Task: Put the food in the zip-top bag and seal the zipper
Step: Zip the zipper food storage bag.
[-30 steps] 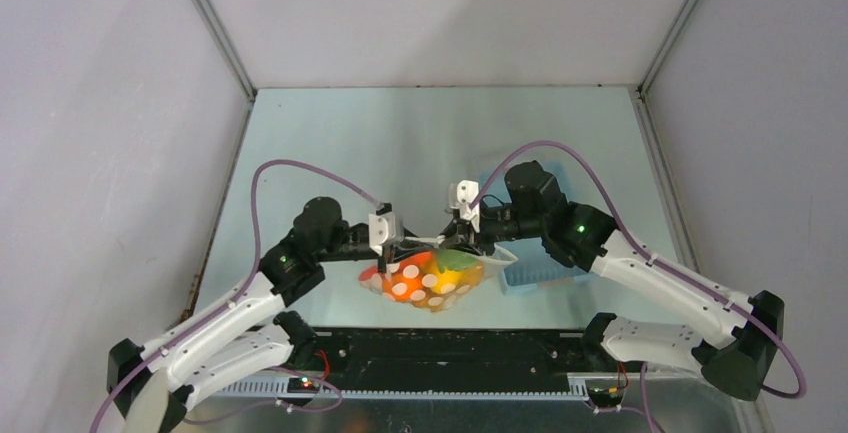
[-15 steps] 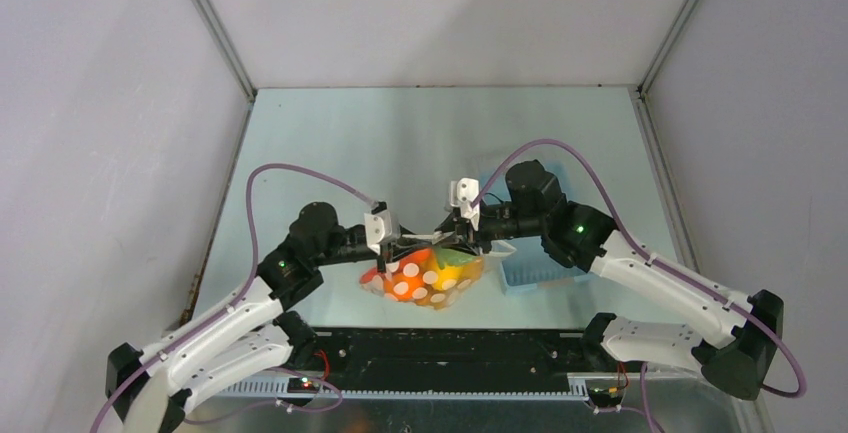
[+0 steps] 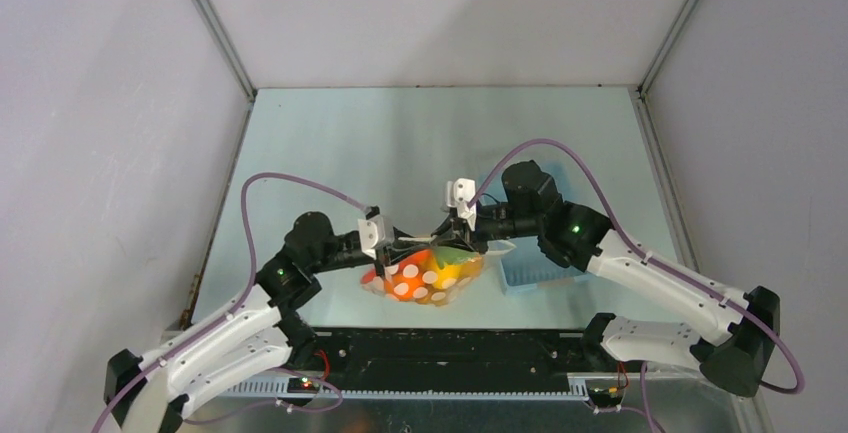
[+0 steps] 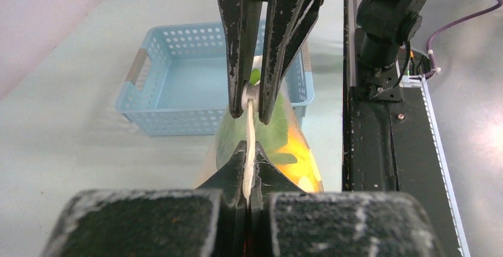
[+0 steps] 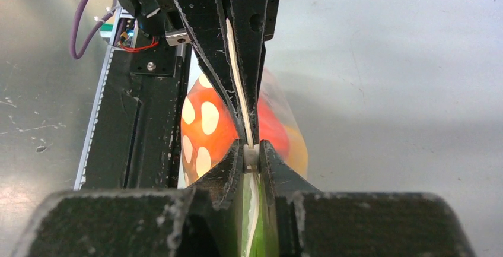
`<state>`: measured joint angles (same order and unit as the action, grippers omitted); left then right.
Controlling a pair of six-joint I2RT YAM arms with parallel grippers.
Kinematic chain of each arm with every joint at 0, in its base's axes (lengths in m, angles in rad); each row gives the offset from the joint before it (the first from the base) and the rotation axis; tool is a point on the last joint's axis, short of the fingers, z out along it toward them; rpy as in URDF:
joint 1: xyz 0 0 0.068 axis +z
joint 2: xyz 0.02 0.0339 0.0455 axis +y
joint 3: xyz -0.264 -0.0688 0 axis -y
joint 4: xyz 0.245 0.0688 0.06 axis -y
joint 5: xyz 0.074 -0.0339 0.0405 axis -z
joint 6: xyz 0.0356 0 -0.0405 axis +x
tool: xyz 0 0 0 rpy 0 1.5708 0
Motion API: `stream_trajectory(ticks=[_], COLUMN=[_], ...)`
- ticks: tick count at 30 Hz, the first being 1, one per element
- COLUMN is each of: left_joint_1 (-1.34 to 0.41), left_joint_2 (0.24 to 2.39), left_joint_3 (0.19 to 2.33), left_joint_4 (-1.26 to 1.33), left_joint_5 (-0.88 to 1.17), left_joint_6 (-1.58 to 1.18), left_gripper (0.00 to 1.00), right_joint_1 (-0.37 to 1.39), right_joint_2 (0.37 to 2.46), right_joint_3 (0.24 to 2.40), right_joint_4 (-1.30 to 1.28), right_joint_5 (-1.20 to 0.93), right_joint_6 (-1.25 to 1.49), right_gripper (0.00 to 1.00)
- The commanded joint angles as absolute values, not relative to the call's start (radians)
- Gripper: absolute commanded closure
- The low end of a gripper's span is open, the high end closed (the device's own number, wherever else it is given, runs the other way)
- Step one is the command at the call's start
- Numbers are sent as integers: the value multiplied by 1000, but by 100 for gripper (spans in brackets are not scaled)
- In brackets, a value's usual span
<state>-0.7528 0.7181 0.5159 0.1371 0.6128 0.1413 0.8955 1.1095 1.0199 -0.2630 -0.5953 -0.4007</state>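
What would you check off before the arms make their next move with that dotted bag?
1. Food inside the zip-top bag: ok, its colours show through the plastic.
2. Left gripper shut on the zipper: ok.
3. Right gripper shut on the white slider: ok.
4. Zipper running straight between the two grippers: ok.
5. Zipper sealed along its whole length: cannot tell, the fingers hide parts of it.
6. Blue basket holding no leftover food: ok in the part that shows.
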Motion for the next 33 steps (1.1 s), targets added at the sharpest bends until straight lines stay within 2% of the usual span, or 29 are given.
stream_trajectory(ticks=[1, 33], left_joint_1=[-756, -745], left_joint_2=[657, 543], left_joint_3=[477, 417], left_joint_4=[270, 176], left_joint_5=[552, 303], left_joint_6=[111, 166], left_gripper=[100, 100], right_joint_1=[885, 627], right_joint_2=[1117, 909], right_joint_3=[1053, 815], right_joint_4=[-293, -458], right_joint_5=[-568, -314], right_joint_6=[-380, -269], right_gripper=[92, 90])
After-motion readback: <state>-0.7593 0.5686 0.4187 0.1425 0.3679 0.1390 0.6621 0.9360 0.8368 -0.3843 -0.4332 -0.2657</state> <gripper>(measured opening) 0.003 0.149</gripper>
